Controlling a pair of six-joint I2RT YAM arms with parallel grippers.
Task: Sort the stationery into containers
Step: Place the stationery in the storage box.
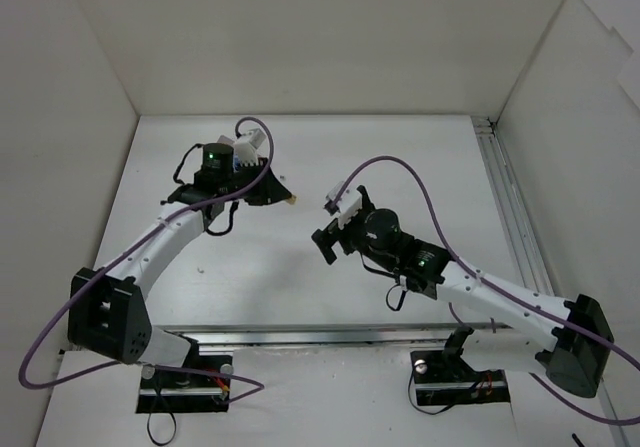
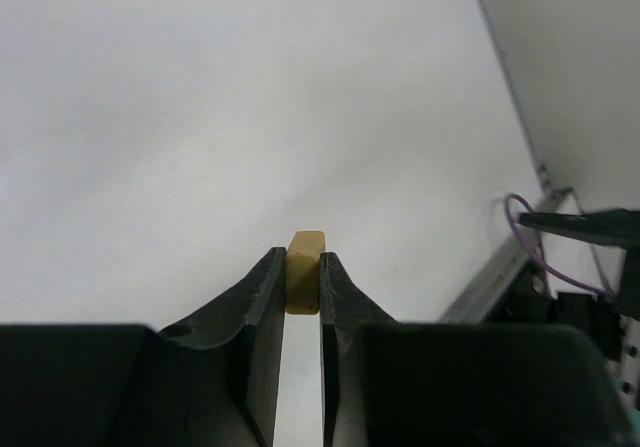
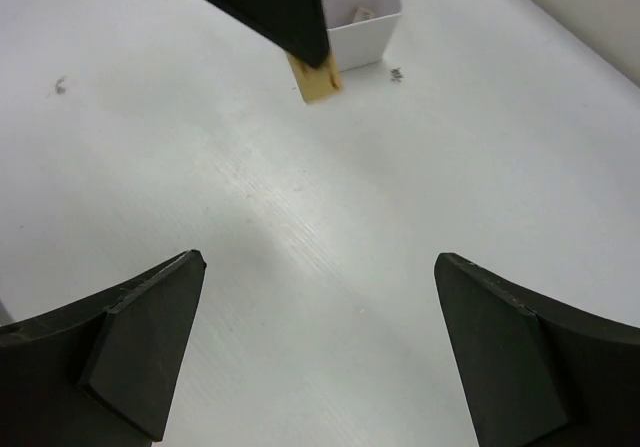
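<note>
Closest to the lens, two black fingers point(image 3: 130, 357) of the right gripper point(image 3: 318, 259): spread wide, gripping nothing, hovering over bare white surface point(image 3: 180, 147). From above, sits near the middle of the surface, pointing up and left toward the other arm.

Left arm point(image 1: 170, 232): rises from its base at lower left and bends toward the far middle of the surface. Right arm point(image 1: 490, 292): comes in from lower right. Purple cable point(image 1: 395, 160) looping over the right wrist, a second one over the left.

Left gripper point(image 2: 303, 262): closed down tight on a tan eraser bit point(image 2: 305, 287), pinched upright between the fingertips, top end poking out past them.

White box point(image 3: 360, 37): stands on the surface at the top of the right wrist view, partly hidden behind the left gripper's dark finger. Shows one open compartment with something small and pale inside, too small to name. Eraser bit there: just in front of the box's near wall, outside any compartment; held by the left gripper, well clear of the surface.

Smallest: a dark speck point(image 3: 397, 73) on the surface just beside the box, another well off to the left.
</note>
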